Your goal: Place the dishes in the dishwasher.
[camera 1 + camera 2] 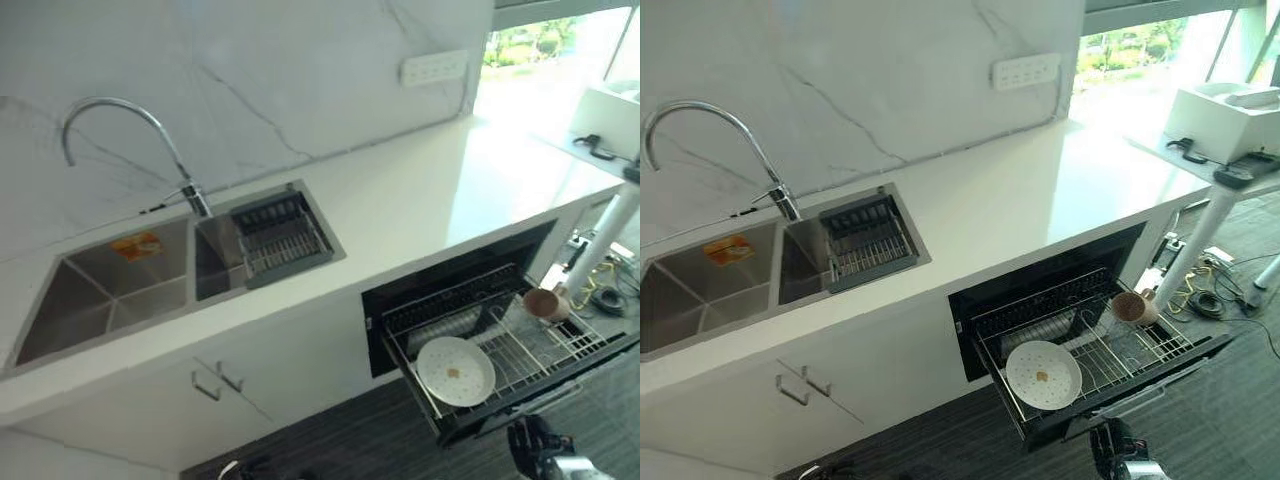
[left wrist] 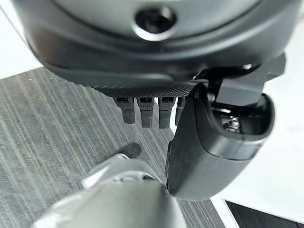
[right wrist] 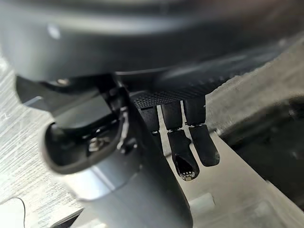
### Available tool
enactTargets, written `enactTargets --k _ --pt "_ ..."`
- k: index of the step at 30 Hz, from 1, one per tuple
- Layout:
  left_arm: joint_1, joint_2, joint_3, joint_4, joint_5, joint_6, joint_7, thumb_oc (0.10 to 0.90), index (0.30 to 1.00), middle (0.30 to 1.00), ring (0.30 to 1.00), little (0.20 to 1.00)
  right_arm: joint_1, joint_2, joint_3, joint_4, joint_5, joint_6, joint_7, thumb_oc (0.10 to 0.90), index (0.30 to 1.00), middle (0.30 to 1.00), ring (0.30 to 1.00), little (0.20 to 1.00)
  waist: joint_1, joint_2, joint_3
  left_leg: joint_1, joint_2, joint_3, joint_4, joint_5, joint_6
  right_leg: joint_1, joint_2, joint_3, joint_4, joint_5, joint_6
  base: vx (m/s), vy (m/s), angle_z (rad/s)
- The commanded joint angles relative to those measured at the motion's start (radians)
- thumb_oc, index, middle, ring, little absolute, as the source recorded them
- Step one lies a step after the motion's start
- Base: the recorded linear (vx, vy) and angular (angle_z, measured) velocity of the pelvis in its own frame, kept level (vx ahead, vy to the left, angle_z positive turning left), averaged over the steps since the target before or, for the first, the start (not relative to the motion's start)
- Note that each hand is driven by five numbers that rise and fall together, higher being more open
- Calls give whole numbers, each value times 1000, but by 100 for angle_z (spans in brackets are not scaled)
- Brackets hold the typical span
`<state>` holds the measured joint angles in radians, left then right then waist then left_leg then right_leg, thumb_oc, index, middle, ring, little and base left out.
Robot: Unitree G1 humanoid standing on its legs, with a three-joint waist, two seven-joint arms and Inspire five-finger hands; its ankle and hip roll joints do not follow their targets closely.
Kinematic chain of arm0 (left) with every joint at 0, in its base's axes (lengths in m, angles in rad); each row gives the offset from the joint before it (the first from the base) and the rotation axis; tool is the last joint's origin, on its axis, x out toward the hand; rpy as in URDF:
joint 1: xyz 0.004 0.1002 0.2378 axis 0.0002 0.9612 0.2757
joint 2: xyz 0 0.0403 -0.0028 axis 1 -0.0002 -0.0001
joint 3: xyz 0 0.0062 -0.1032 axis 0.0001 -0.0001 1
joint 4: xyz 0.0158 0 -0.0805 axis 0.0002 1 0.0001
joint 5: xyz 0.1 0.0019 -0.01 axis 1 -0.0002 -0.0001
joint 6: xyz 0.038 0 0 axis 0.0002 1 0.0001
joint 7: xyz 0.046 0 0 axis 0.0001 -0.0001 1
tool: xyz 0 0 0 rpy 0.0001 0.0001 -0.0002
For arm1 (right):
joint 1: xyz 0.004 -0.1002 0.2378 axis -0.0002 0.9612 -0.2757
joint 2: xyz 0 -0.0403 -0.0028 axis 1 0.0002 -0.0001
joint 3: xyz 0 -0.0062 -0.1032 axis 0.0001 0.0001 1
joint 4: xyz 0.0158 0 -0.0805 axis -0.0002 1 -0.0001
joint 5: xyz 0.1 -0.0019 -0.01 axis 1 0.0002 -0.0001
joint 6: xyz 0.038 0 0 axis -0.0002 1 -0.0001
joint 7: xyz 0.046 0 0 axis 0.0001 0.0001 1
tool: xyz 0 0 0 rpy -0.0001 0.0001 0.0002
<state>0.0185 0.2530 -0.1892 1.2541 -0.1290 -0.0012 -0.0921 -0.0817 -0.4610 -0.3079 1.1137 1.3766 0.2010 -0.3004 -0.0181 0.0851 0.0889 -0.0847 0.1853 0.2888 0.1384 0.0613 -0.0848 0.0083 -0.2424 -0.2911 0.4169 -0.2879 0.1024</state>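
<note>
A white plate (image 1: 455, 371) lies flat at the front left of the pulled-out dishwasher rack (image 1: 540, 350); a brown cup (image 1: 543, 302) sits at its back right. The left hand (image 2: 142, 111) hangs with fingers relaxed and empty; the right hand's fingers are curled shut at the rack's front.

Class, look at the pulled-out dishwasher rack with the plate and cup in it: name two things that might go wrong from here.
1. The brown cup sits at the rack's far edge; a jolt might tip it out.
2. The white plate lies flat, not slotted upright, so it may slide when the rack is pushed in.
</note>
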Motion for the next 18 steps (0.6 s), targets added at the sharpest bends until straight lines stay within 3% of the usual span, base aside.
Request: enactTargets --k 1,5,11,15,18 --pt "65 34 -35 82 68 59 -1 800 900 900 900 900 -158 -16 -41 -20 22 -2 13 400 300 300 300 300 40 -27 58 45 48 -66 162 -221 -43 5 -15 -41 -117 106 19 109 44 23" --pt "74 34 -47 74 46 67 4 800 900 900 900 900 -203 -24 -4 -26 -8 16 0 400 300 300 300 300 76 -21 60 31 33 -91 162 -216 -40 14 -26 -66 -117 104 17 84 51 22" --pt "73 44 -73 54 37 90 12 800 900 900 900 900 -298 -58 29 -25 86 -7 -43 400 300 300 300 300 142 -12 80 4 5 -144 162 -216 -39 41 -43 -117 -117 96 23 66 62 42" --pt "103 76 -129 10 35 109 17 800 900 900 900 900 -501 -164 79 -12 144 -17 -146 400 300 300 300 300 241 13 103 -43 -69 -234 162 -203 -26 58 -78 -159 -117 106 43 144 168 64" --pt "98 83 -166 -4 31 121 12 800 900 900 900 900 -625 -220 113 9 182 -18 -175 400 300 300 300 300 276 41 109 -74 -98 -265 162 -188 -24 56 -98 -177 -117 113 52 78 183 35"
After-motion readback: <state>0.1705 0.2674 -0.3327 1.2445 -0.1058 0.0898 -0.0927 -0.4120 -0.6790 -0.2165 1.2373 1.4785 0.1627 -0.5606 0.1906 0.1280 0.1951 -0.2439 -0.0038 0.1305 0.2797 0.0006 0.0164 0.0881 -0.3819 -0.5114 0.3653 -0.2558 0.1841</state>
